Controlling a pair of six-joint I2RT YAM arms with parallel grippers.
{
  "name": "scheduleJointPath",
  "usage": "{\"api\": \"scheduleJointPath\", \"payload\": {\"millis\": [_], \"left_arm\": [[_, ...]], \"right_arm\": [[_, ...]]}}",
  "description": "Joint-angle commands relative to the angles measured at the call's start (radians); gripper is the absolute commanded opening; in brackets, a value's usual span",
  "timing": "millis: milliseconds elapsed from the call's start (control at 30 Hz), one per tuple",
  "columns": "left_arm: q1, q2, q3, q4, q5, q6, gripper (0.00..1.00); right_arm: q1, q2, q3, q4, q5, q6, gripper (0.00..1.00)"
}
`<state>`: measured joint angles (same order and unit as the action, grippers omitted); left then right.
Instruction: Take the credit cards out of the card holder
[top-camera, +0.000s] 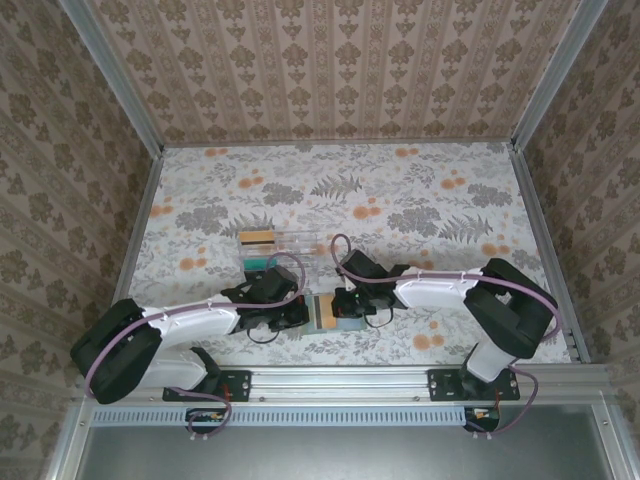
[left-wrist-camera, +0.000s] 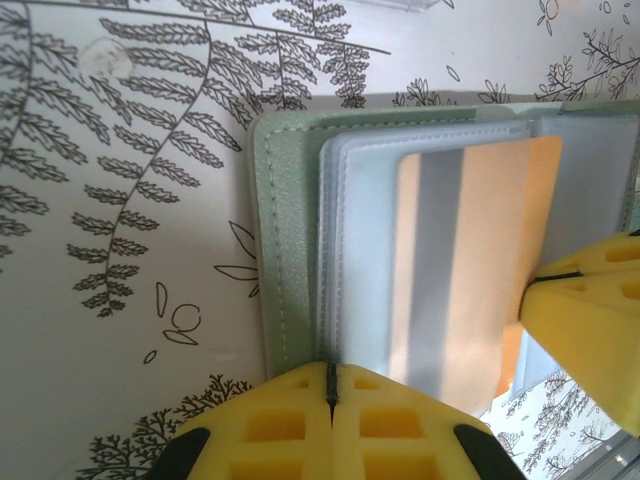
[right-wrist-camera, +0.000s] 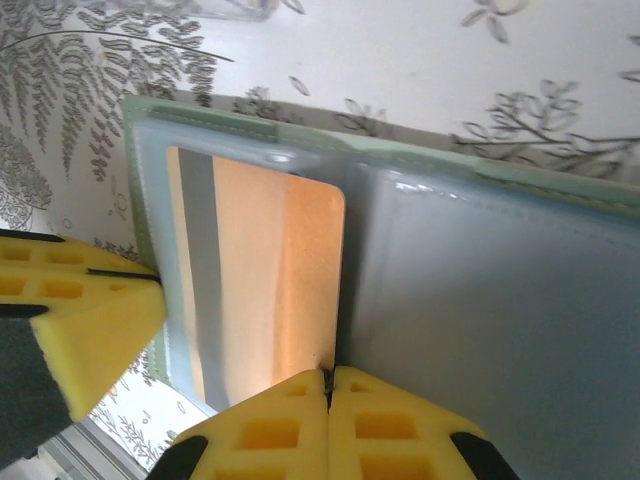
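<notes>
Firstly, worktop (top-camera: 420, 200): floral-patterned, walled in on three sides.
Card holder (left-wrist-camera: 285, 230): lies open and flat by the worktop's near edge, between the two pincers.
Credit card (right-wrist-camera: 270, 270): orange with a grey stripe, on the holder's clear-sleeved panel.
Left pincer (left-wrist-camera: 330, 395): fully closed on the card holder's outer edge.
Right pincer (right-wrist-camera: 328, 390): fully closed on the card's edge.

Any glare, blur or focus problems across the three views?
Top external: evenly lit, sharp, card holder tiny. Left wrist: orange card crisp, left claw soft-focus up close. Right wrist: glare streaks on the holder's clear sleeve, right claw slightly blurred.
</notes>
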<state>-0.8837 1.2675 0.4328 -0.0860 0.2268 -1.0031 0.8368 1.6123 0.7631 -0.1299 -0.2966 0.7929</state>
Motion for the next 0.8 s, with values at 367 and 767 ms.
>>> {"api": "scheduleJointPath", "payload": {"millis": [367, 767], "left_arm": [[0.015, -0.070, 0.011, -0.140, -0.045, -0.002, 0.00], [0.105, -0.316, 0.007, 0.062, 0.037, -0.073, 0.62]], "right_arm": [[-0.075, -0.194, -0.133, -0.012, -0.026, -0.009, 0.00], [-0.138, -0.395, -0.175, -0.001, -0.078, -0.008, 0.00]]}}
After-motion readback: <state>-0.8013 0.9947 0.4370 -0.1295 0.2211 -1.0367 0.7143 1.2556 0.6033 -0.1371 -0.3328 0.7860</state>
